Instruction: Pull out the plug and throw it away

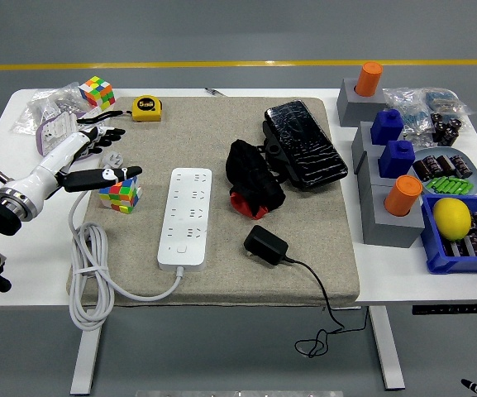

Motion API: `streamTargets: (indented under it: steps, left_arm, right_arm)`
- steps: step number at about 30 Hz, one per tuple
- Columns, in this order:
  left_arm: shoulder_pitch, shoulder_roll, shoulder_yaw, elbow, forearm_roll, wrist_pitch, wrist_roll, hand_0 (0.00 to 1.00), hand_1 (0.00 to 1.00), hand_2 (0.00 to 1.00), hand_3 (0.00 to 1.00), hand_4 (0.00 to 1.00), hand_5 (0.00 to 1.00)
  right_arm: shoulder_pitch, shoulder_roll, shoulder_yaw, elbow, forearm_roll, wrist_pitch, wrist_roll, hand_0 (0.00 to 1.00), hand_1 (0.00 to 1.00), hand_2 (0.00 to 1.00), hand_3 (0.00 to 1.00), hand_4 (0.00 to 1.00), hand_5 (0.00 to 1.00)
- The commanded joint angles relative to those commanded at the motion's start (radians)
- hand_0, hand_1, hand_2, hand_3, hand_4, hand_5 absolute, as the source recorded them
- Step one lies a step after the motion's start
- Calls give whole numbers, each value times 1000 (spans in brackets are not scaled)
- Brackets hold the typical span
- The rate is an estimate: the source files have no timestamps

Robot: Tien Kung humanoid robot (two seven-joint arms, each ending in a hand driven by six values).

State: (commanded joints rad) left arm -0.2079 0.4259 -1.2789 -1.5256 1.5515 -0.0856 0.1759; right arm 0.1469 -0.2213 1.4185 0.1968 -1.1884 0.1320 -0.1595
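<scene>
The black plug (266, 246) lies free on the beige mat (221, 273), near the mat's front edge and just right of the white power strip (185, 217). It sits apart from the strip, in none of its sockets. Its thin black cord (321, 294) runs off to the right, drops over the front edge of the bench (23, 248) and hangs in a loose tangle below.

The power strip lies lengthwise on the mat, its thick white cable (89, 281) curving out from the near end and looping in coils at the mat's left front corner.

Just behind the plug there's a crumpled black item with a red patch (253, 178), and beyond that a flat black wrapped package (304, 145).

Over on the left, the left robot hand (89, 157) hovers above the mat's left edge, fingers spread wide and holding nothing, thumb stretched out over a multicoloured puzzle cube (121, 190). Whether it touches the cube, can't tell. A second cube (96, 92) sits at the bench's far left beside a yellow tape measure (145, 107) and some clear plastic bags (48, 116).

To the right: grey blocks topped with orange cylinders (403, 196) and blue pieces (397, 157), and a blue bin holding a lemon (451, 218).
</scene>
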Motion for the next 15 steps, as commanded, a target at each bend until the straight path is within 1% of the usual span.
streamTargets:
  steps: [5, 15]
  left_arm:
    - [10, 1, -13, -2, 5, 0, 0, 830, 862, 869, 870, 998, 562]
    - [14, -3, -26, -5, 9, -3, 5, 818, 854, 864, 878, 998, 564]
  right_arm:
    - [8, -3, 7, 2, -3, -3, 0, 634, 626, 618, 569, 987, 442]
    - [5, 1, 15, -1, -8, -1, -1, 634, 626, 618, 569, 987, 442]
